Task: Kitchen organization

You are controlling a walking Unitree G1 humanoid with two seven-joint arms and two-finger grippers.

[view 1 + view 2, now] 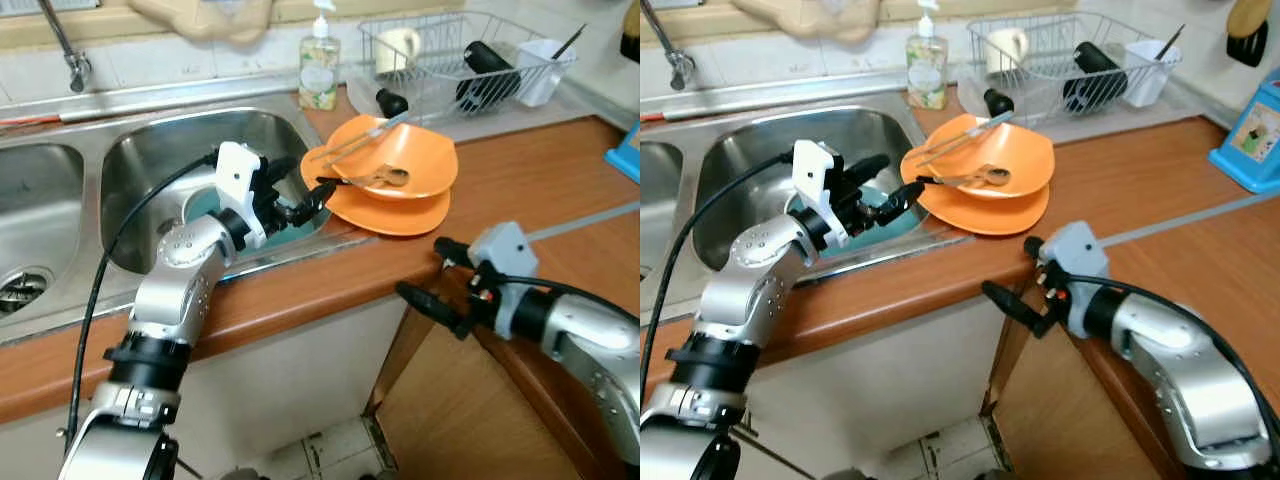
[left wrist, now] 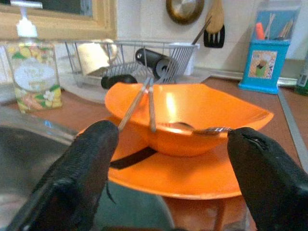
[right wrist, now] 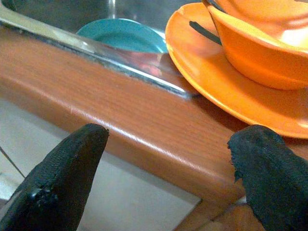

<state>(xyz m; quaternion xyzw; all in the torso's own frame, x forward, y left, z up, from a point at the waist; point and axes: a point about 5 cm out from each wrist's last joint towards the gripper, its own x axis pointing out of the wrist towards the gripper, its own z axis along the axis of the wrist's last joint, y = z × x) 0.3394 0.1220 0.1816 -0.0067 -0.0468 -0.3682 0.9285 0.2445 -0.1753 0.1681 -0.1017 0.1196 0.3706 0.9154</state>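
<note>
A double steel sink (image 1: 140, 160) takes up the left of the wooden counter (image 1: 520, 180), and a teal plate (image 3: 122, 34) lies in its right basin. The left gripper (image 1: 308, 200) reaches over that basin, its fingers (image 2: 82, 163) spread apart and empty, pointing at the rim of the orange dishes just beside the sink. There an orange bowl (image 1: 400, 160) sits on an orange plate (image 1: 400, 212), the plate's edge overhanging the sink rim. A pair of chopsticks (image 1: 355, 140) lies slanted across the bowl, and a metal spoon (image 1: 378, 178) rests in it with its handle over the rim toward the left gripper. Behind the dishes a soap dispenser (image 1: 319, 62) stands against the wall, and further right a wire dish rack (image 1: 460, 60) holds a cup, a dark bottle and a white container. The right gripper (image 1: 428, 280) hovers off the front edge of the counter, below the orange plate, its fingers (image 3: 62, 173) wide apart and holding nothing. A blue utensil holder (image 1: 1252, 135) stands at the far right of the counter.
</note>
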